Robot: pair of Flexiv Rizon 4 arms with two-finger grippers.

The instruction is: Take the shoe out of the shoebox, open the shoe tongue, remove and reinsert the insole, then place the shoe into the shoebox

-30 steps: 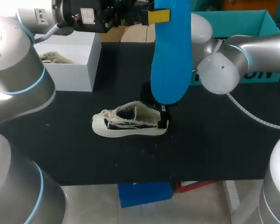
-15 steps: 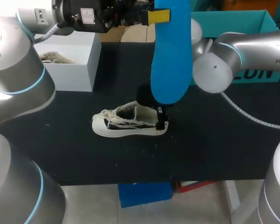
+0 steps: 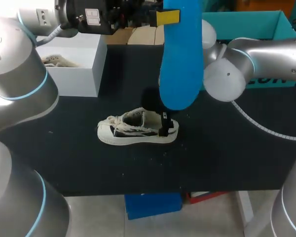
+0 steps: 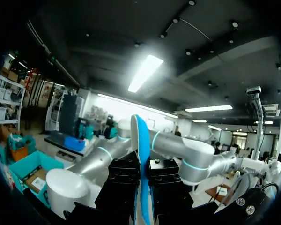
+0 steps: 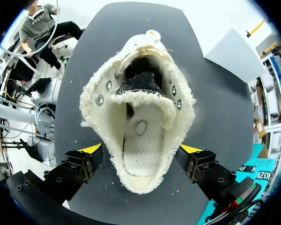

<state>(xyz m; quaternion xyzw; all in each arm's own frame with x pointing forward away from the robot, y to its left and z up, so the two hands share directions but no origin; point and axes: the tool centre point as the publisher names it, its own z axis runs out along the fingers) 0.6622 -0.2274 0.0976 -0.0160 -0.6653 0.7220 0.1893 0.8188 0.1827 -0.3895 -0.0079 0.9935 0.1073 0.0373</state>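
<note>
while open, shoebox (image 3: 80, 74) with second shoe (image 3: 53, 60)

- Both the left arm (image 3: 15, 74) and the right arm (image 3: 271, 52) have thick, rounded silver-grey links, with a thin light-blue ring at each joint.
- A white coiled cable (image 3: 264, 126) runs below the right arm's ball-shaped elbow.
- The left wrist housing (image 3: 96, 17) is black, with white labels.
- The fingers (image 5: 75, 171) of the right gripper (image 5: 140, 150) are black blocks with recessed screws and yellow tips.
</note>
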